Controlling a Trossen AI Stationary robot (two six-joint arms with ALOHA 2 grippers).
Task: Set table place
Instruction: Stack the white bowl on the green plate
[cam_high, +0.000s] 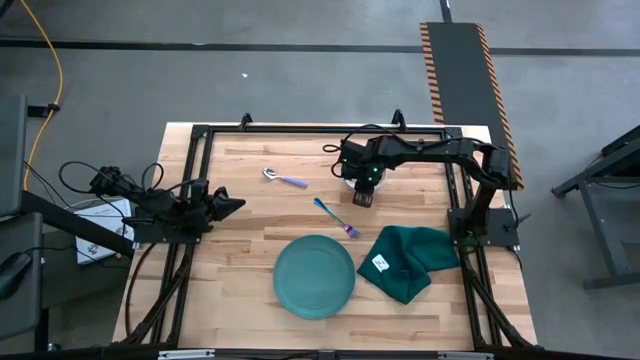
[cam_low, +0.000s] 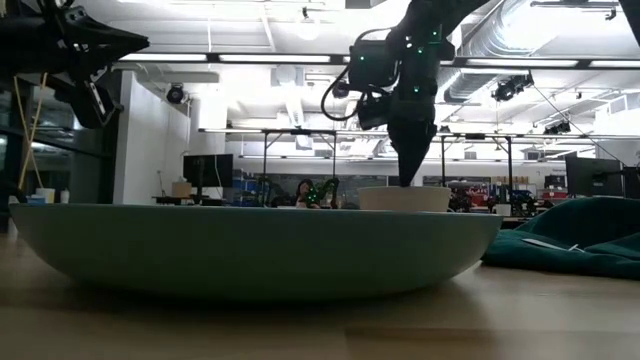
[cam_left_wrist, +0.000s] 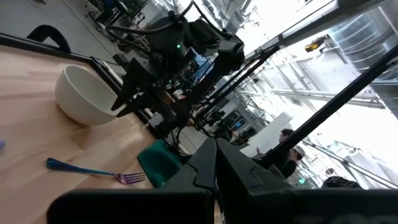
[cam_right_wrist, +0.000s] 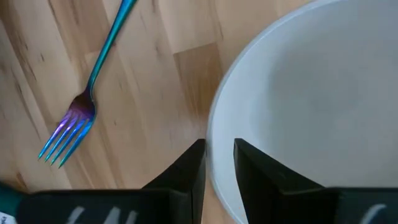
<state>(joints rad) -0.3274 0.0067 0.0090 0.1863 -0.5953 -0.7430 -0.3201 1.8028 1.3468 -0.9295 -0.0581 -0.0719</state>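
Note:
The white bowl (cam_high: 347, 183) stands on the table's far middle, its base hidden behind the plate in the low view. My right gripper (cam_right_wrist: 219, 152) points down over the bowl's near rim, open, with one finger outside the wall and one inside. The teal plate (cam_high: 314, 276) lies at the near middle. The fork (cam_high: 336, 217) lies between plate and bowl, and the spoon (cam_high: 283, 178) lies left of the bowl. My left gripper (cam_high: 235, 204) waits shut at the table's left edge. My right gripper comes at the bowl from above, its fingers on either side of the rim (cam_right_wrist: 214, 134) on the side toward the fork. A narrow gap shows between the fingers. Whether either finger touches the wall, I cannot tell.
A dark green cloth (cam_high: 408, 260) with a white tag lies bunched at the near right, next to the plate. The black frame (cam_high: 200, 130) runs along the table's edges. Bare wood lies left of the plate.

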